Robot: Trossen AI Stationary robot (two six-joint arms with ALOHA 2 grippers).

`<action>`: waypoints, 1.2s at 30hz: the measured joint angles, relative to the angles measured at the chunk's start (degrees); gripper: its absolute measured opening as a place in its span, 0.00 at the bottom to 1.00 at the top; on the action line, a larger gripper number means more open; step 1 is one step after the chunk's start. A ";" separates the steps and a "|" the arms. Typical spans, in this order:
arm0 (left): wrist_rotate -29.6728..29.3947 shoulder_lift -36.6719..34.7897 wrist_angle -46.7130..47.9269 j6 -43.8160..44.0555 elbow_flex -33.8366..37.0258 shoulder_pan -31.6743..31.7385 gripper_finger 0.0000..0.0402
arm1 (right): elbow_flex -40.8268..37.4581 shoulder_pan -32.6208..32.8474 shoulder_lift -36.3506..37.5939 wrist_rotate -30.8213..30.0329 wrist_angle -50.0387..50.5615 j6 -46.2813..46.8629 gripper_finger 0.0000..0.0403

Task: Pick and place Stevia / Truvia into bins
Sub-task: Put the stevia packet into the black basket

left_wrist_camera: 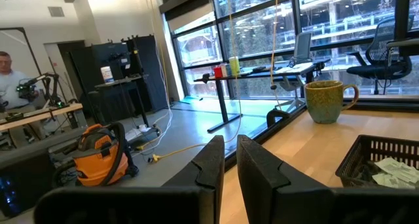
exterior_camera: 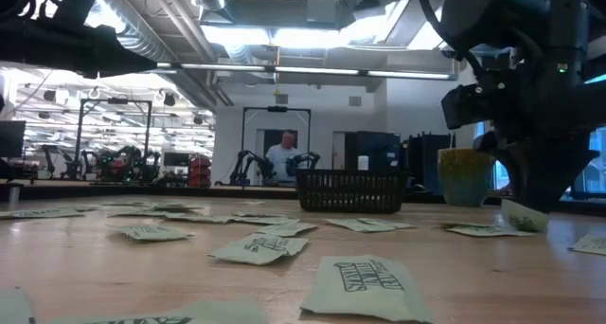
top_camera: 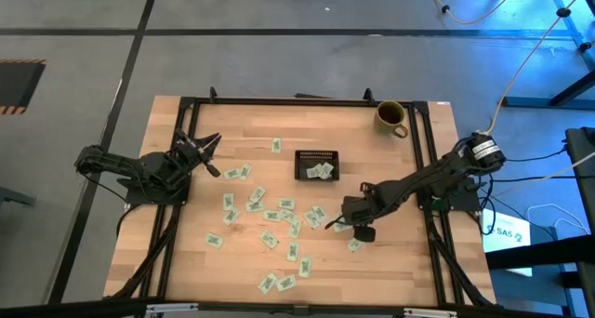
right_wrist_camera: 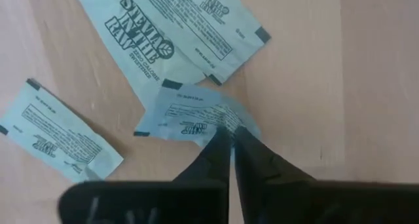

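Several pale green Stevia packets (top_camera: 270, 216) lie flat and scattered over the middle of the wooden table. The black bin (top_camera: 316, 165) stands behind them with a few packets inside. My right gripper (top_camera: 357, 227) points down at the right side of the scatter, shut on one packet (right_wrist_camera: 190, 116); that packet sits beside a larger-looking packet (right_wrist_camera: 190, 34). My left gripper (left_wrist_camera: 230, 160) waits level at the table's left edge, its fingers a narrow gap apart with nothing between them. My right gripper pinches one packet between its two fingertips, from above and pointing down. The fingers are on the packet's edge (right_wrist_camera: 219, 116), where the paper is puckered up. The rest of the packet lies on the table. In the low view it shows slanted (exterior_camera: 525, 215) under the fingers.
An olive-yellow mug (top_camera: 390, 116) stands at the far right corner, behind the bin. More packets lie near the table's front edge (top_camera: 279, 283). Black frame rails run along the table's sides. A person stands in the room far behind the table.
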State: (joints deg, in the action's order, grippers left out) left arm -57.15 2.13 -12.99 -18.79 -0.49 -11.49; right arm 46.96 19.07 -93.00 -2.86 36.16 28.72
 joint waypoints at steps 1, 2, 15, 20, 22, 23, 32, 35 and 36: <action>-0.02 0.00 0.00 0.02 0.00 0.02 0.09 | 0.87 -0.03 -0.13 -0.03 1.74 -0.68 0.01; -0.02 0.00 -0.01 0.02 0.00 0.01 0.09 | 1.81 -0.05 -0.21 -0.03 3.66 -1.46 0.01; -0.02 0.00 -0.02 0.02 0.01 0.02 0.10 | 17.16 -7.89 0.07 -3.54 7.02 -20.63 0.03; 0.00 -0.02 0.00 0.02 0.00 0.00 0.09 | 22.47 -13.22 0.09 -8.00 6.00 -29.15 0.03; -0.01 -0.01 -0.01 0.02 0.00 0.01 0.09 | 23.70 -15.37 0.12 -8.26 3.75 -31.62 0.03; -0.01 0.00 -0.01 0.02 0.02 0.02 0.09 | 23.95 -16.31 0.12 -8.25 2.62 -32.42 0.03; -0.01 -0.01 -0.01 0.02 0.02 0.01 0.10 | 22.04 -22.04 -0.04 -8.20 -3.90 -33.50 0.03; -0.02 0.00 -0.02 0.02 0.00 0.01 0.10 | 20.95 -23.10 -1.19 -8.01 -4.11 -32.98 0.03; 0.00 -0.01 0.00 0.02 0.01 0.01 0.10 | 20.62 -23.38 -1.69 -8.00 -4.11 -32.34 0.03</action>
State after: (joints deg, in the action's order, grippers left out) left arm -57.14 2.12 -12.99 -18.76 -0.48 -11.48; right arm 67.58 -4.31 -94.69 -10.87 32.05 -3.62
